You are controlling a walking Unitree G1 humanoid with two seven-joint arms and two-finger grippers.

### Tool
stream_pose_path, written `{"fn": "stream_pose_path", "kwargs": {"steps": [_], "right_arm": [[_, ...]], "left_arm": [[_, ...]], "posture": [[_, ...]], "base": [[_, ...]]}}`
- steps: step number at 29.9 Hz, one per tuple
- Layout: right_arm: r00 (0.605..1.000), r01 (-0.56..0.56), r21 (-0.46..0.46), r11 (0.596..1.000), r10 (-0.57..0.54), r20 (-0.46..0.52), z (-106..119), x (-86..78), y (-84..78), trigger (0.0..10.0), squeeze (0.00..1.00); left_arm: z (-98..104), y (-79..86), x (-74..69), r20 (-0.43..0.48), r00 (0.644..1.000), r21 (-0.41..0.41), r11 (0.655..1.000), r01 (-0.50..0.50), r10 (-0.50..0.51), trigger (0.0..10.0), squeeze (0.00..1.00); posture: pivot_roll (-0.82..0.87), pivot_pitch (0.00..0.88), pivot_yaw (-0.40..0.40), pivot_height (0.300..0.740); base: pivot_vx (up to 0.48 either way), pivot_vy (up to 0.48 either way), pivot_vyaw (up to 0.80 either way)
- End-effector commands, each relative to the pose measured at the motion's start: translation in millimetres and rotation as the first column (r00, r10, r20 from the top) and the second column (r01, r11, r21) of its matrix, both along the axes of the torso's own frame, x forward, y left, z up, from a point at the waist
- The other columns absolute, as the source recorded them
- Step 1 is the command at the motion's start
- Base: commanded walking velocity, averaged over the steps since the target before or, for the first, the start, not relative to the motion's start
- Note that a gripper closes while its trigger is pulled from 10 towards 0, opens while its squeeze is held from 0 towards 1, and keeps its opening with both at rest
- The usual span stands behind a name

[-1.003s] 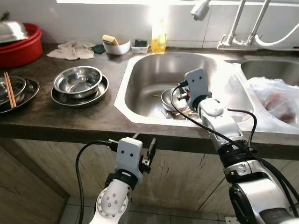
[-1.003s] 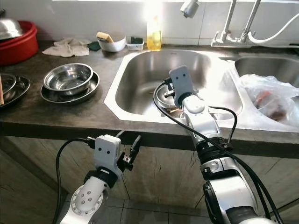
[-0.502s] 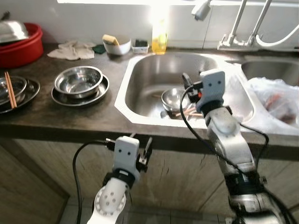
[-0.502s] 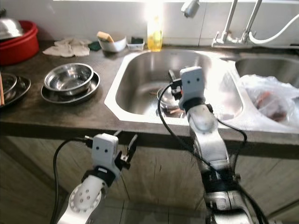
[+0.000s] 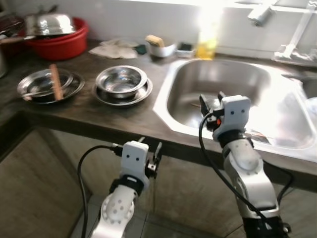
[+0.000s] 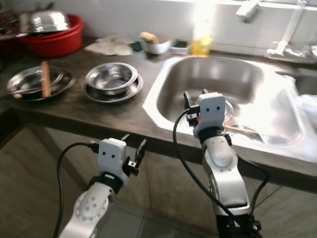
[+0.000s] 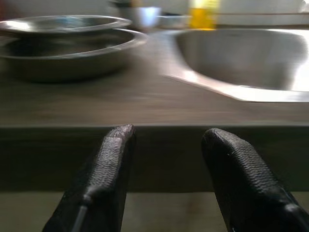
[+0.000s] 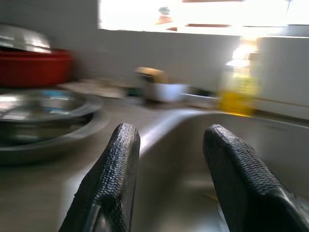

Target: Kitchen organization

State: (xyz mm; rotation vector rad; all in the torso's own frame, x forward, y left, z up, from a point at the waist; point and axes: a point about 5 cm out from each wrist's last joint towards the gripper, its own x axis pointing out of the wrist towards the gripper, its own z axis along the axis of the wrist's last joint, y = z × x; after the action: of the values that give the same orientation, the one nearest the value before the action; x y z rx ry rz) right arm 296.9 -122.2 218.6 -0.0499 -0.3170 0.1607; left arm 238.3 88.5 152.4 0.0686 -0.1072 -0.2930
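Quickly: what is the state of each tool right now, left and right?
Left tool: open, holding nothing, below the counter edge.
Right tool: open, holding nothing, over the sink.

The left arm is bent low in front of the robot's body, its silver forearm rising to a white wrist block, and the left claw [image 5: 149, 147] points forward at the front edge of the desk [image 5: 99, 119], just below its top. Its two black fingers [image 7: 108, 179] stand apart with nothing between them. The right arm reaches higher and farther forward, its forearm rising steeply to a white wrist block above the near rim of the sink [image 5: 171, 121]. The right claw [image 5: 210, 99] points over the basin, and its textured black fingers [image 8: 113, 179] are likewise spread and empty. A black cable loops along each arm.
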Motion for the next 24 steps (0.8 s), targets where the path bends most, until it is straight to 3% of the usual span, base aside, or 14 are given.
{"fn": "stream_pose_path", "kwargs": {"steps": [1,8,12,24], "right_arm": [[1.000,-0.001,0.005,1.000,0.001,0.011,5.0,-2.7,-2.0,10.0,0.00],[0.999,-0.022,0.005,1.000,0.021,0.024,11.7,0.8,-0.1,10.0,0.00],[0.998,-0.049,0.029,0.998,0.048,0.032,18.5,6.6,0.7,10.0,0.00],[0.994,-0.103,-0.053,0.993,0.104,0.019,27.2,22.2,3.4,10.0,0.00]], "left_arm": [[-0.7,-2.4,-1.6,0.001,1.000,-0.002,1.000,-0.001,0.001,10.0,0.00],[1.2,0.4,-0.1,0.012,1.000,0.010,1.000,-0.016,0.016,10.0,0.00],[0.6,-1.1,-0.1,0.015,1.000,0.018,1.000,-0.001,0.000,10.0,0.00],[-5.5,-1.2,-3.5,0.002,1.000,0.032,0.999,0.005,-0.005,10.0,0.00]], "posture": [[0.08,0.092,-0.017,0.740],[0.08,0.092,-0.017,0.740],[0.08,0.091,-0.016,0.740],[0.08,0.093,-0.023,0.740]], "base": [[0.000,0.000,0.79],[0.000,0.000,0.79],[0.189,0.000,0.00],[0.429,0.000,0.00]]}}
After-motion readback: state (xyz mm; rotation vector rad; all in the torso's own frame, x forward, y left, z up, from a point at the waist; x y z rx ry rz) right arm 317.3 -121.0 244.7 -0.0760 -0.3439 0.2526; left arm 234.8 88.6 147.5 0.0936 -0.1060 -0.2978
